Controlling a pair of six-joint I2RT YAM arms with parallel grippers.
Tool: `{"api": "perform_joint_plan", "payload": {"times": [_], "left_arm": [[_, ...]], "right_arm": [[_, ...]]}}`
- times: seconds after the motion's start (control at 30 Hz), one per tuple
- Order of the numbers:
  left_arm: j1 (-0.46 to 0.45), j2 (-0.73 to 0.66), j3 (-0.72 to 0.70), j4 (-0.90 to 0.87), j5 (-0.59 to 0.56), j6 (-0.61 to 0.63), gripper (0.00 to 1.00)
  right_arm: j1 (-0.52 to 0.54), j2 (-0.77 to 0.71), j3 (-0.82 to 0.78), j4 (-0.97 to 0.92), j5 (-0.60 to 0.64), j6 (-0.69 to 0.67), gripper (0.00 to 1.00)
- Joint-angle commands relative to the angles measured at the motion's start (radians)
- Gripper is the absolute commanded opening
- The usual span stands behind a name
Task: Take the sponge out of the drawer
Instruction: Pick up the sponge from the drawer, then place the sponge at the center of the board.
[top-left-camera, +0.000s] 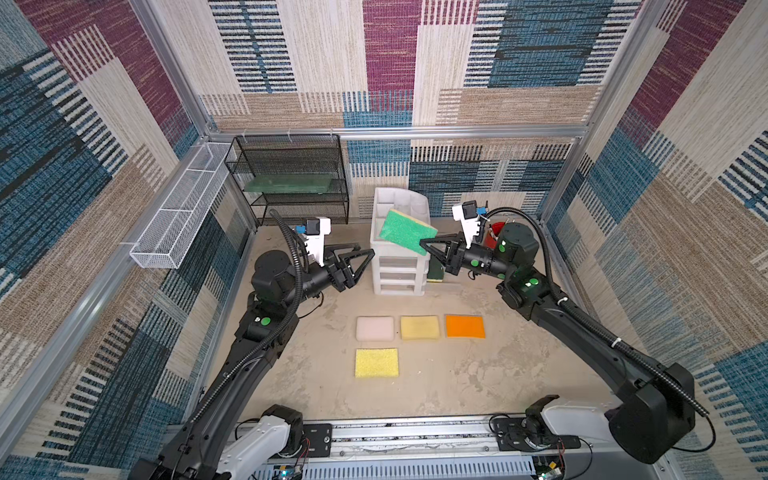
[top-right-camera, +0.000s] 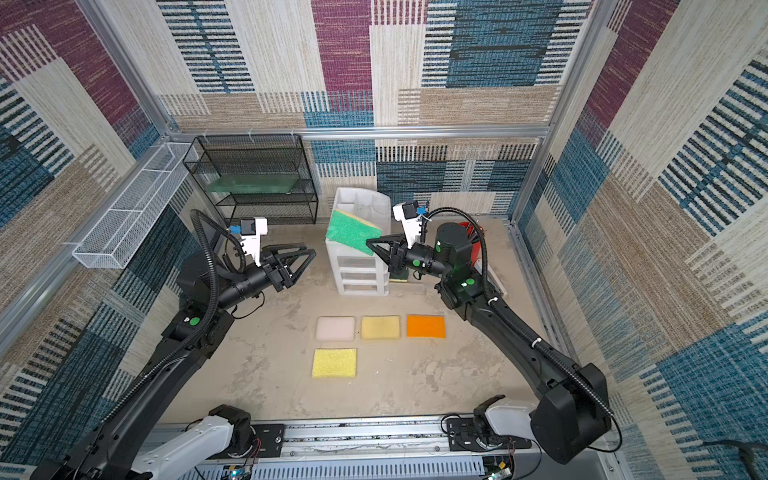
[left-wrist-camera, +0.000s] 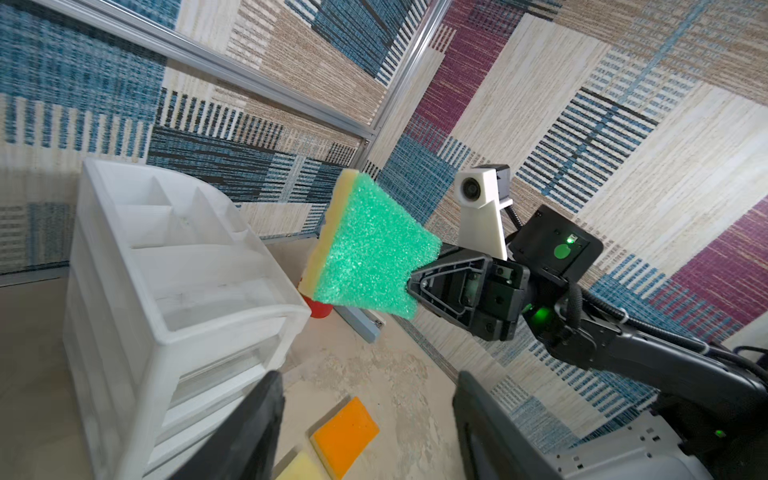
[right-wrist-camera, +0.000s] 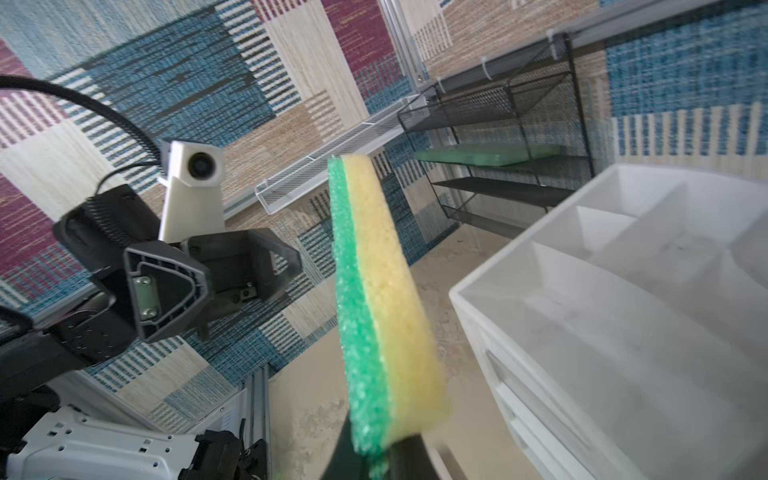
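Tightly, right tool (top-left-camera: 424, 244) pinches porous (yellow-backed) sponge (top-left-camera: 405, 230).

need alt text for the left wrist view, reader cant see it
The right hand pinches one corner of a green and yellow sponge, holding it in the air beside the white drawer tower, whose three drawers look shut. Below, an orange sponge lies on the sandy table, and the left hand's dark fingers stand apart in the foreground.
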Motion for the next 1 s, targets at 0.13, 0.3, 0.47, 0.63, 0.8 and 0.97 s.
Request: {"api": "perform_joint_plan", "payload": {"times": [0.13, 0.3, 0.47, 0.63, 0.8, 0.97], "left_arm": [[-0.001, -0.048, -0.032, -0.105, -0.11, 0.024, 0.7], [-0.001, -0.026, -0.034, -0.135, -0.096, -0.029, 0.72], [-0.002, -0.019, -0.068, -0.136, -0.063, -0.071, 0.73], [-0.014, -0.048, -0.074, -0.162, -0.088, -0.074, 0.79], [-0.03, -0.072, -0.064, -0.19, -0.097, -0.054, 0.79], [-0.042, -0.08, -0.063, -0.205, -0.109, -0.044, 0.79]], "right_arm": [[-0.006, -0.122, -0.084, -0.451, 0.103, -0.072, 0.02], [0.011, -0.194, -0.2, -0.669, 0.052, -0.074, 0.03], [0.078, -0.294, -0.323, -0.773, 0.052, -0.048, 0.04], [0.133, -0.351, -0.46, -0.761, 0.028, 0.023, 0.04], [0.171, -0.304, -0.543, -0.692, 0.049, 0.064, 0.05], [0.206, -0.179, -0.562, -0.623, 0.057, 0.07, 0.05]]}}
